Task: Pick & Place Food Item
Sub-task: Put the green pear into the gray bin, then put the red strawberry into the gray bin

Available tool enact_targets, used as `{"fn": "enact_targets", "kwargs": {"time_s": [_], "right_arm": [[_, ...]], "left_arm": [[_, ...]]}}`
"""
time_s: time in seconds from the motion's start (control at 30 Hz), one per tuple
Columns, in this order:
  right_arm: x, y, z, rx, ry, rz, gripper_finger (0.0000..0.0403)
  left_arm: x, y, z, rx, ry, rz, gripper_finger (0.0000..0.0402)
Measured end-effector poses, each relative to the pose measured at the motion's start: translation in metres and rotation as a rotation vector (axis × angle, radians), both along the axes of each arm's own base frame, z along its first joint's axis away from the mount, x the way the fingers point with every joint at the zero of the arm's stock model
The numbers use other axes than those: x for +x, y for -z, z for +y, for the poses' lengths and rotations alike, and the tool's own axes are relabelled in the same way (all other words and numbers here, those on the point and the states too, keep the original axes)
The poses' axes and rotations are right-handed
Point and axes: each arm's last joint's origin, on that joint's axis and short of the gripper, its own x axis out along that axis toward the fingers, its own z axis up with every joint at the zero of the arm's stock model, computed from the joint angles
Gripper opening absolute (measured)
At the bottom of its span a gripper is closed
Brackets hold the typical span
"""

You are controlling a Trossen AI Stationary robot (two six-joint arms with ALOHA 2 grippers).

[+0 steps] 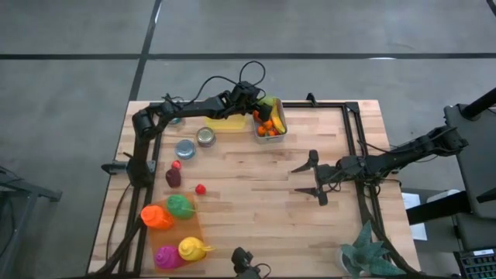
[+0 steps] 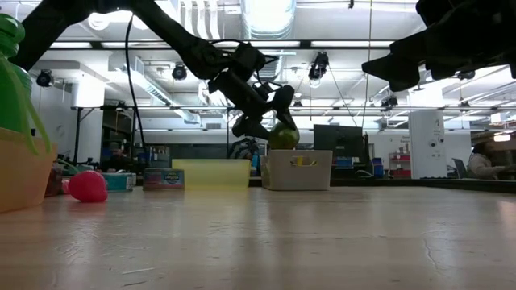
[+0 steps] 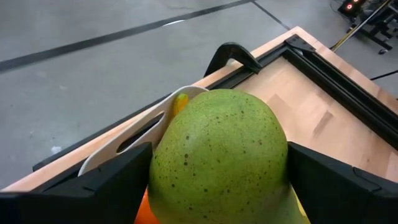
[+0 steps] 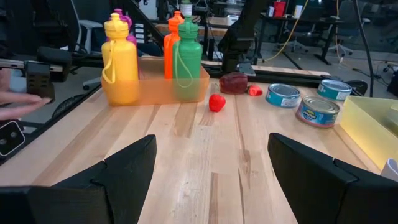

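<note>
Left gripper (image 3: 217, 180) spread wide around green pear (image 3: 221, 155), seemingly touching; bin (image 1: 270, 124) mostly hidden.

No text, label or number can be read anywhere.

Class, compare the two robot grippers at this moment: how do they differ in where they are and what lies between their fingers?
The left gripper is at the table's far edge, above the white bin of food; the right gripper hangs over bare wood near the table's middle. The left gripper has a green pear between its fingers; the right gripper has nothing between its open fingers. Both are dark, two-fingered, and raised off the tabletop.
</note>
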Motion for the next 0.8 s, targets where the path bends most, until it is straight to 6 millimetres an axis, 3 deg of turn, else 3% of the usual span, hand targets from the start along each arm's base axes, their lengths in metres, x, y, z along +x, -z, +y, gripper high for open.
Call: {"fn": "enact_targets", "kwargs": {"time_s": [0.33, 0.57, 0.8], "right_arm": [[0.0000, 0.0000, 0.0000, 0.000, 0.000, 0.000, 0.0306], [0.0000, 0.0000, 0.0000, 0.000, 0.000, 0.000, 0.0306], [0.0000, 0.0000, 0.0000, 0.000, 0.000, 0.000, 0.0306]], "left_arm": [[-0.0002, 0.0001, 0.0003, 0.000, 0.000, 0.001, 0.0360], [-0.0002, 0.0002, 0.0001, -0.006, 0.013, -0.001, 0.0397], [-0.0003, 0.0005, 0.0001, -0.009, 0.011, 0.000, 0.0386]]}}
